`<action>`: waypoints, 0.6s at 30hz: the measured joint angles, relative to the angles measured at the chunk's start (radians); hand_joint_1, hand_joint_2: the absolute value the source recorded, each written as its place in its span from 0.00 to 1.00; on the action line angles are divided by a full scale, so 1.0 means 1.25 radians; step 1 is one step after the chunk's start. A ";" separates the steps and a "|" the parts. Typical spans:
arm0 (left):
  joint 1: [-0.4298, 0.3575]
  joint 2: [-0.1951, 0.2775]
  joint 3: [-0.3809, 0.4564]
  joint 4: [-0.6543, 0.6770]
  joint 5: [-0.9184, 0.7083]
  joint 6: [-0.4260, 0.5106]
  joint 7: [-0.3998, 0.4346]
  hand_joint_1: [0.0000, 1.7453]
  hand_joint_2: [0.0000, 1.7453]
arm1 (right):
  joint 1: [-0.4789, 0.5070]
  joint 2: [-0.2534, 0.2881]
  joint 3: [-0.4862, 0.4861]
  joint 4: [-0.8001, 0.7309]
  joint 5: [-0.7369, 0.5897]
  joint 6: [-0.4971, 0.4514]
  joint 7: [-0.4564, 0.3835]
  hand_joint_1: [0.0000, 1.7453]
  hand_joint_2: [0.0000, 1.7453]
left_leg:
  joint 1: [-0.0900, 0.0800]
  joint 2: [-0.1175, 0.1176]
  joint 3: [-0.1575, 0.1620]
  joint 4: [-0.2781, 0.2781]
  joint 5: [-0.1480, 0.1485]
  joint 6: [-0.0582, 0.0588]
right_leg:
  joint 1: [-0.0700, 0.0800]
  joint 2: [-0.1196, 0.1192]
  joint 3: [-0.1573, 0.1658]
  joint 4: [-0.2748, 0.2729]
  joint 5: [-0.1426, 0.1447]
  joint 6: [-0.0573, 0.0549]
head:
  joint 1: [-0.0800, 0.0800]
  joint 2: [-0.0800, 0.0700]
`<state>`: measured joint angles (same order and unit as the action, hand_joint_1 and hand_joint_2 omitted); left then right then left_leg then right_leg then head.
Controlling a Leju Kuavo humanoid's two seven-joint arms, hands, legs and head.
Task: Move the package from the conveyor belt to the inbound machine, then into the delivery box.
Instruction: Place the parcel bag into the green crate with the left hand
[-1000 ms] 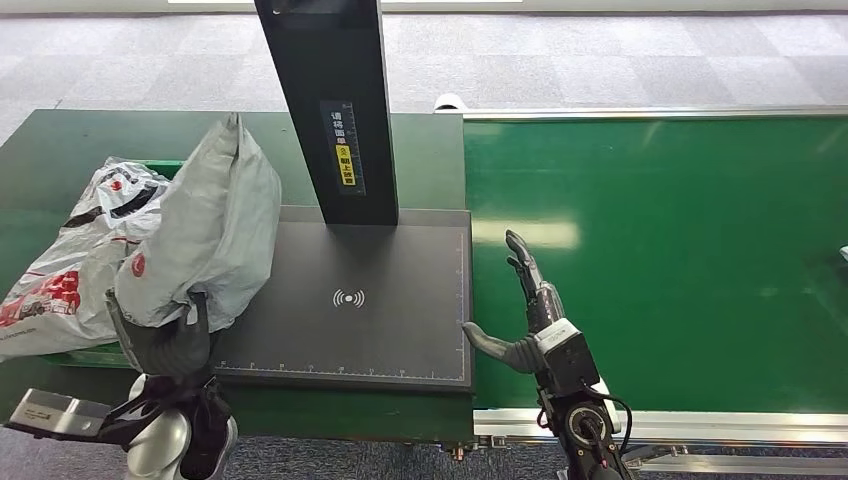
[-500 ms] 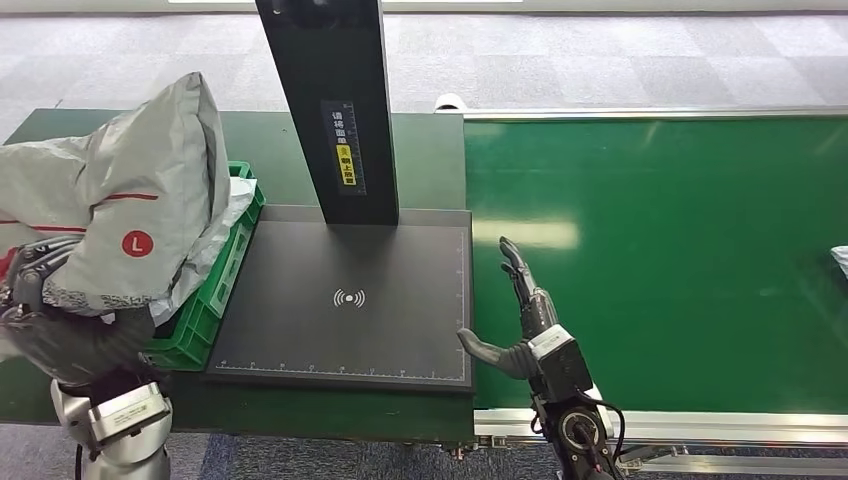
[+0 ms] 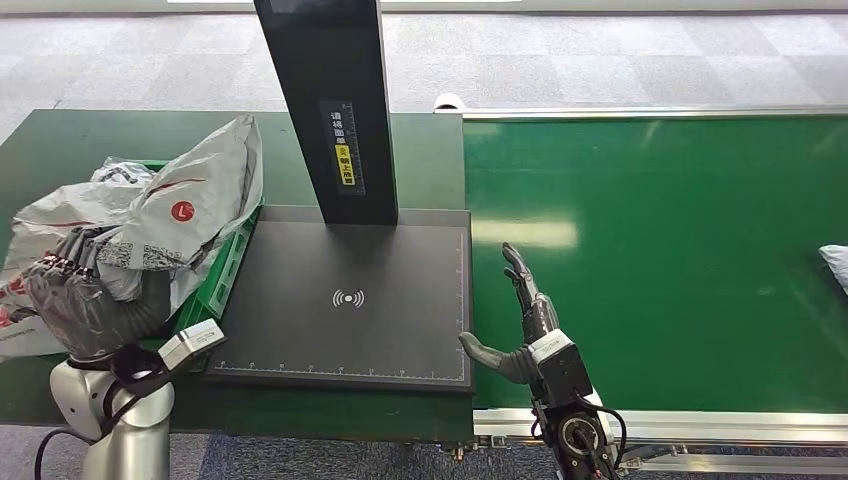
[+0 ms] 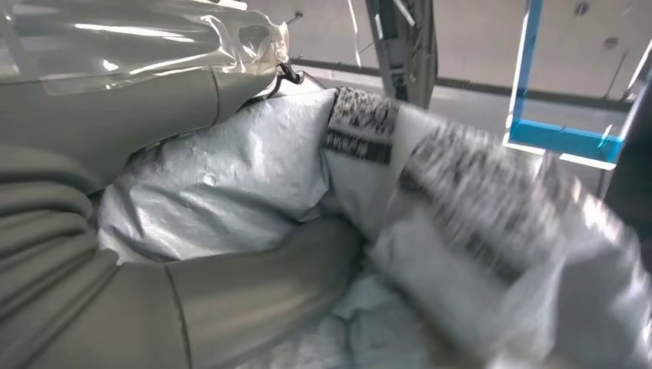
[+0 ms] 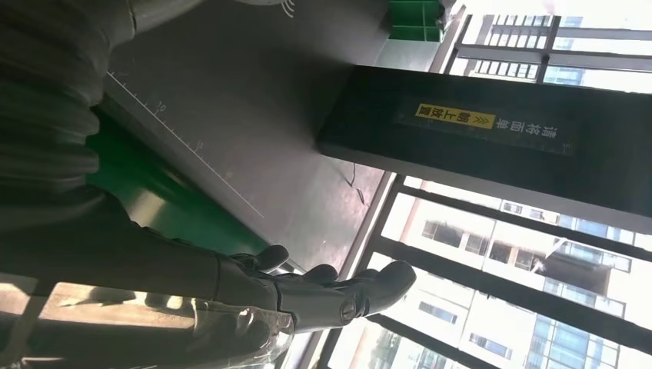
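My left hand (image 3: pixel 85 300) grips a grey plastic package (image 3: pixel 190 210) with a barcode label and a red round logo. The package lies tilted over the green delivery box (image 3: pixel 228 268) at the table's left, on top of other bags. In the left wrist view the thumb (image 4: pixel 254 300) presses under the package's (image 4: pixel 254 177) crumpled grey film next to the label. The inbound machine's black pad (image 3: pixel 400 330) is bare. My right hand (image 3: pixel 522 322) is open, fingers straight, beside the pad's right edge over the green conveyor belt (image 3: pixel 660 250).
The machine's black column (image 3: pixel 330 110) rises behind the pad. White and red bags (image 3: pixel 25 300) fill the box's left side. Another pale package (image 3: pixel 836 264) shows at the belt's far right edge. A silver rail (image 3: pixel 700 425) runs along the belt's near edge.
My left hand swung the grey package left from the pad's edge and lowered it onto the bags in the green box. A pale package has come further in at the belt's right edge.
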<state>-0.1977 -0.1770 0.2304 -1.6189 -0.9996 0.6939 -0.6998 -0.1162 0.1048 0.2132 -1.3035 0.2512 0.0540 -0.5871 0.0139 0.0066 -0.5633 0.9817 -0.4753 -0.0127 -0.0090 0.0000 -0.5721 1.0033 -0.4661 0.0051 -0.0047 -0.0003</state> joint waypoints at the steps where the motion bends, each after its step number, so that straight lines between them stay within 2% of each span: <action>1: -0.002 -0.002 0.004 0.008 -0.001 0.000 0.000 1.00 0.00 | 0.000 0.000 0.000 0.000 0.000 0.000 0.000 0.00 1.00 | 0.000 0.000 0.000 0.000 0.000 0.000 | 0.000 0.000 0.000 0.000 0.000 0.000 | 0.000 0.000; 5: -0.014 -0.008 0.013 0.044 -0.019 -0.001 0.026 1.00 0.00 | 0.001 -0.001 0.000 -0.001 0.001 -0.001 0.001 0.00 1.00 | 0.000 0.000 0.000 0.000 0.000 0.000 | 0.000 0.000 -0.001 0.000 0.000 0.000 | 0.000 0.000; 6: -0.019 -0.005 0.010 0.064 -0.040 -0.003 0.064 1.00 0.00 | 0.001 -0.001 0.000 -0.002 0.002 -0.002 0.003 0.00 1.00 | 0.000 0.000 0.000 0.000 0.000 0.000 | 0.000 0.000 -0.001 0.000 0.000 0.000 | 0.000 0.000; 8: -0.028 0.012 -0.007 0.115 -0.099 -0.023 0.188 1.00 0.00 | 0.001 -0.001 -0.001 -0.007 0.006 0.001 0.007 0.00 1.00 | 0.000 0.000 0.000 0.000 0.000 0.000 | 0.000 0.000 0.000 0.000 0.000 0.000 | 0.000 0.000; 10: -0.034 0.034 -0.035 0.164 -0.157 -0.070 0.323 1.00 0.00 | 0.002 -0.001 -0.003 -0.011 0.012 0.009 0.012 0.00 1.00 | 0.000 0.001 0.000 0.000 0.000 0.000 | 0.000 0.000 0.000 0.000 0.000 0.000 | 0.000 0.000; 12: -0.039 0.054 -0.056 0.209 -0.199 -0.133 0.423 1.00 0.00 | 0.002 -0.001 -0.006 -0.013 0.019 0.019 0.016 0.00 1.00 | 0.000 0.001 0.000 0.000 0.000 0.000 | 0.000 0.000 0.000 0.000 0.000 0.000 | 0.000 0.000; 14: -0.042 0.072 -0.069 0.250 -0.223 -0.198 0.485 1.00 0.00 | 0.002 0.000 -0.008 -0.014 0.026 0.028 0.017 0.00 1.00 | 0.000 0.001 0.000 0.000 0.000 0.000 | 0.000 0.000 0.000 0.000 0.000 0.000 | 0.000 0.000; 18: -0.056 0.103 -0.084 0.332 -0.238 -0.302 0.551 1.00 0.00 | 0.001 0.002 -0.012 -0.014 0.040 0.042 0.018 0.00 1.00 | 0.000 0.000 0.000 0.000 0.000 0.000 | 0.000 0.000 0.001 0.000 0.000 0.000 | 0.000 0.000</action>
<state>-0.2680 -0.0486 0.1257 -1.2037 -1.2970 0.3169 -0.0106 -0.1154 0.1070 0.1982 -1.3210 0.3017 0.1071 -0.5645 0.0138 0.0066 -0.5628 0.9815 -0.4752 -0.0128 -0.0091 0.0000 -0.5715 1.0035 -0.4661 0.0047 -0.0046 -0.0002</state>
